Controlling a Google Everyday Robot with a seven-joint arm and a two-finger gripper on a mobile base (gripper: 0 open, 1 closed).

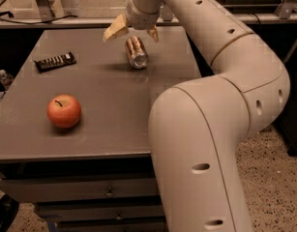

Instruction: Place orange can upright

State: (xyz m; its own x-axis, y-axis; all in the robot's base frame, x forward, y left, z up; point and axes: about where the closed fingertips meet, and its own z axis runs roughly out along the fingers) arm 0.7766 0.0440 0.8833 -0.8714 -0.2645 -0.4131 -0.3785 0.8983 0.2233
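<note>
I have the gripper (133,32) over the far middle of the table, spread wide, its fingers (114,31) on either side of the far end of the can and gripping nothing. The arm (220,129) fills the right half of the view, rising from the near right and bending back toward the far edge. The table (99,129) is a flat grey top with drawers under the front. An apple (64,111) sits near the front left, well apart from the work. The orange can (137,52) lies on its side just below the gripper, one silver end facing me. A dark flat object (54,62) lies at far left. My assessment: the approach is still under way. Grasping, lifting, turning the can upright and setting it down are all left.
</note>
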